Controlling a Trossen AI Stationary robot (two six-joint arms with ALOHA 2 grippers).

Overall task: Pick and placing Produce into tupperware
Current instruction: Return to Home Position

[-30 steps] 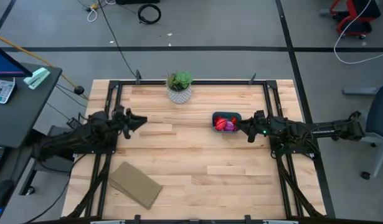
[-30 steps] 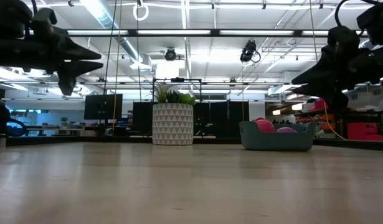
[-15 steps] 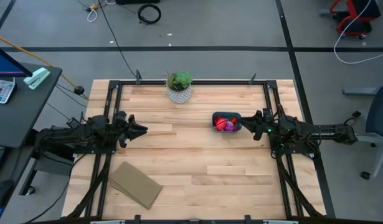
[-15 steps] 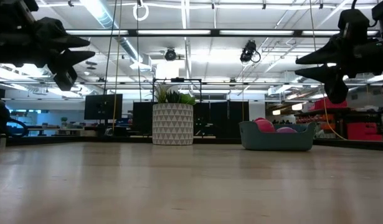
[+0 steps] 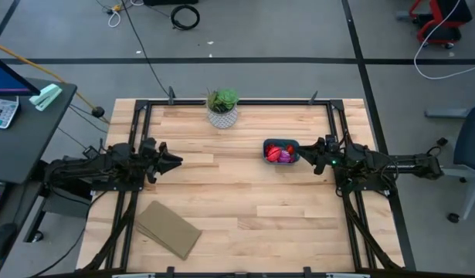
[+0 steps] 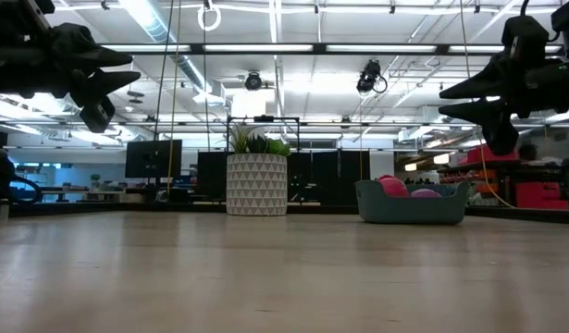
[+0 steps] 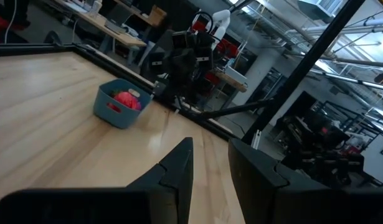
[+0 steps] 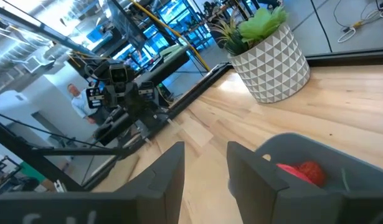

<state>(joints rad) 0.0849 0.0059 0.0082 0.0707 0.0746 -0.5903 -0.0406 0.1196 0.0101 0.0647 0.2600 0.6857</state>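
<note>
The teal tupperware (image 5: 281, 151) stands on the table's right half, right of the middle. Red and purple produce (image 5: 279, 154) lies inside it, and pink-red pieces (image 6: 391, 186) show over its rim in the low view. My right gripper (image 5: 305, 158) hovers open just right of the tub, pointing at it, above table height (image 6: 451, 100). Its wrist view shows the tub (image 8: 322, 168) and a red piece (image 8: 303, 169) just past the fingers. My left gripper (image 5: 174, 160) is open over the table's left side, far from the tub (image 7: 121, 102).
A green plant in a white patterned pot (image 5: 222, 108) stands at the far edge's middle. A flat tan slab (image 5: 168, 228) lies near the near left corner. Black frame rails (image 5: 336, 123) run along the table's sides. A person (image 8: 73, 93) shows beyond the table.
My right gripper rose a little and levelled out. My left gripper shifted slightly toward the near edge. Both have kept still for the last half second.
</note>
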